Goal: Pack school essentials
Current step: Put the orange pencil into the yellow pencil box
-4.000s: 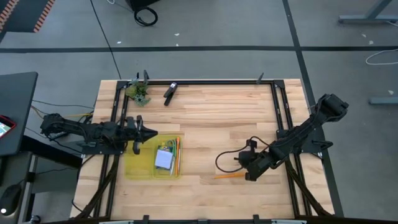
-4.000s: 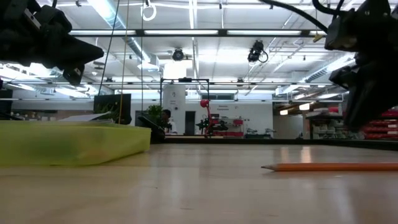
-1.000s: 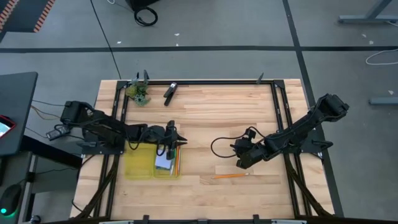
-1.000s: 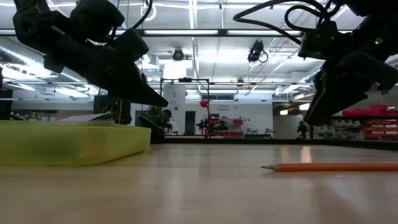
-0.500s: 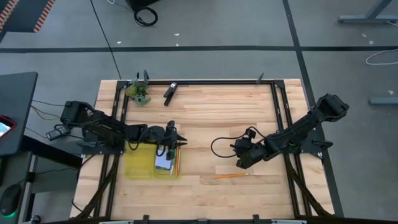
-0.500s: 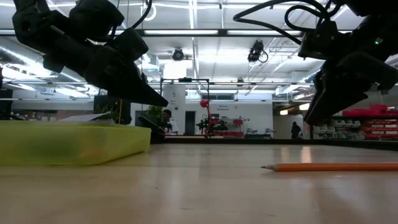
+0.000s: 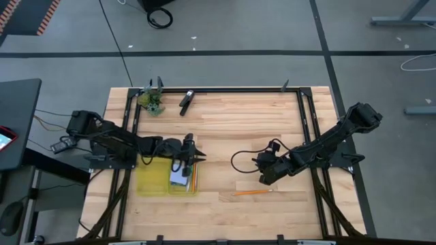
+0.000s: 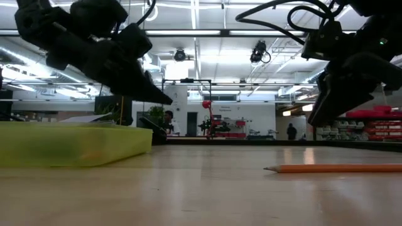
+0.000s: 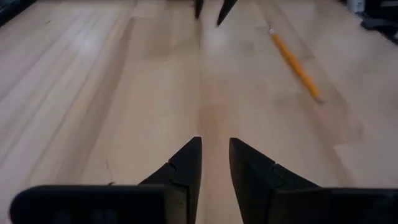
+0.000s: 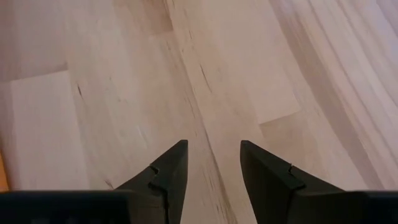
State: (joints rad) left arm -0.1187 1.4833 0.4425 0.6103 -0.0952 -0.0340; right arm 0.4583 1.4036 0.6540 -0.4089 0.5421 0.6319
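Two arms over the wood surface (image 7: 225,129), I see both from the high view. Yellow tray (image 7: 151,180) sits at the left-front; inside it a pale blue notepad (image 7: 178,178) and orange pencils (image 7: 193,178) along its right edge. Left end effector (image 7: 198,157) hangs over the tray's right rear corner; fingers (image 9: 186,163) stand a narrow gap apart, nothing between them. Right end effector (image 7: 261,179) hovers right of centre, fingers (image 10: 171,165) parted somewhat wider, empty, bare wood below. One loose orange pencil (image 7: 251,193) lies flat on the surface just in front of the right end effector, well apart from the tray, not touched.
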